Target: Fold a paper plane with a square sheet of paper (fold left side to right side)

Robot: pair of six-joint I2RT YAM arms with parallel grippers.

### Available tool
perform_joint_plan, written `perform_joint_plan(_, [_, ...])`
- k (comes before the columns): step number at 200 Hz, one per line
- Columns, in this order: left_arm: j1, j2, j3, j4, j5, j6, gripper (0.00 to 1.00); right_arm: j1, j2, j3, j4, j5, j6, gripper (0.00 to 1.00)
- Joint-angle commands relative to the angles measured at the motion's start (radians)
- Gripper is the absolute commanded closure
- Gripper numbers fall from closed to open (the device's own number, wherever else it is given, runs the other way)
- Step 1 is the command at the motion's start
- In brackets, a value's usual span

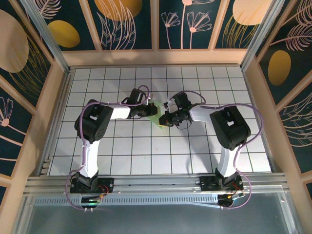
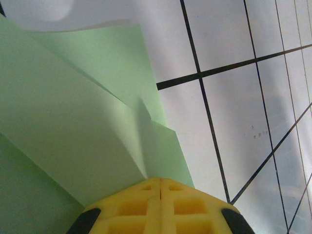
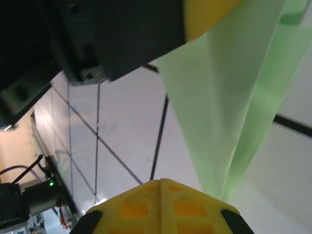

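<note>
The pale-green sheet of paper [image 1: 156, 115] lies mid-table between my two grippers, folded into overlapping creased flaps. In the left wrist view the paper [image 2: 87, 112] spreads from the left edge down to the yellow fingertips, a crease running straight to them. My left gripper [image 2: 161, 181] is shut, its tips meeting at the paper's edge with nothing visible between them. My right gripper [image 3: 161, 181] is also shut. Beside it the paper [image 3: 229, 107] narrows to a point by its right finger. From above, the left gripper [image 1: 147, 111] and right gripper [image 1: 164, 118] nearly touch over the paper.
The white grid-tiled table [image 1: 146, 151] stretches around the arms, with wooden walls [image 1: 44, 122] at the sides and back. The left arm's black body [image 3: 97, 39] and yellow finger [image 3: 207, 14] hang close above the right wrist camera.
</note>
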Motion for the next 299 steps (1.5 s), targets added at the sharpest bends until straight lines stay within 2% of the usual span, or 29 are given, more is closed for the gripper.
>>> perform_joint_plan(1, [0.006, 0.015, -0.030, -0.062, -0.064, 0.021, 0.99, 0.006, 0.047, 0.038, 0.046, 0.051, 0.023, 1.00])
perform_joint_plan(52, [0.007, 0.018, -0.030, -0.064, -0.061, 0.019, 0.99, 0.005, 0.107, 0.108, 0.025, 0.081, 0.000, 1.00])
perform_joint_plan(117, [0.006, 0.022, -0.023, -0.073, -0.077, 0.015, 0.99, 0.008, 0.129, 0.095, -0.025, 0.126, -0.019, 1.00])
perform_joint_plan(208, [0.007, 0.036, -0.005, -0.114, -0.120, -0.013, 1.00, 0.022, 0.096, 0.058, -0.115, 0.143, -0.061, 1.00])
perform_joint_plan(299, [0.008, 0.042, -0.004, -0.119, -0.130, -0.019, 1.00, 0.044, 0.045, -0.003, -0.118, 0.134, -0.060, 1.00])
